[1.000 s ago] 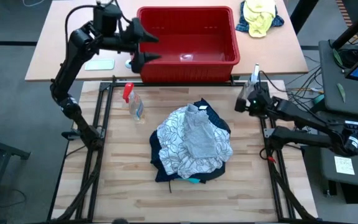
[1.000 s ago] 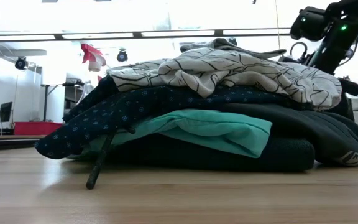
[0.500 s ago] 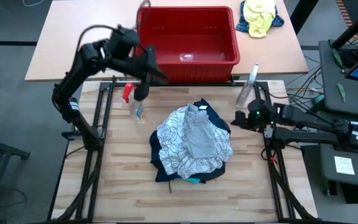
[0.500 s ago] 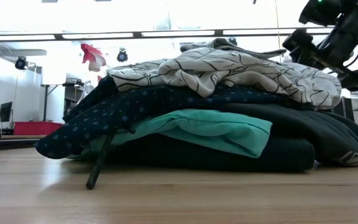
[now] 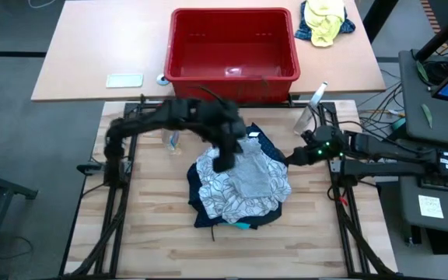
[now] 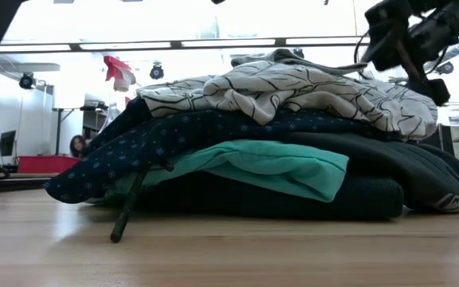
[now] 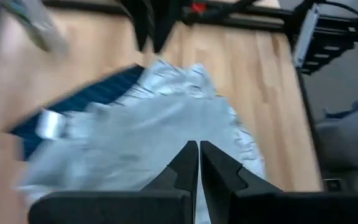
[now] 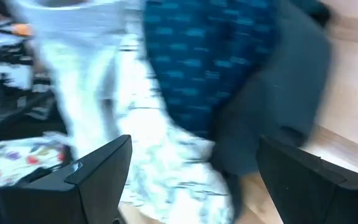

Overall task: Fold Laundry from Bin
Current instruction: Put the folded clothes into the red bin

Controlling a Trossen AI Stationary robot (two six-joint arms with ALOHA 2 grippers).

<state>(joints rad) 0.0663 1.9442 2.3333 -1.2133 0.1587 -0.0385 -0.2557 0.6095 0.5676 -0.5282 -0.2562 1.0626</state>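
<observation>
The laundry (image 5: pixel 239 183) lies heaped at the centre of the high view; the empty red bin (image 5: pixel 234 47) sits above it at top centre. The left gripper (image 5: pixel 225 159), fingers pinched together on nothing, hovers over the pile's upper left. The right gripper (image 5: pixel 292 158), spread wide, waits at its right edge. Best to open the left fingers before descending, then pinch only the top light-grey layer.

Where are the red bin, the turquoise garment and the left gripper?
red bin (image 5: pixel 179 45): high view, left wall.
turquoise garment (image 6: pixel 281 166): low view, folded edge.
left gripper (image 7: pixel 199 148): left wrist view, shut fingertips.
</observation>
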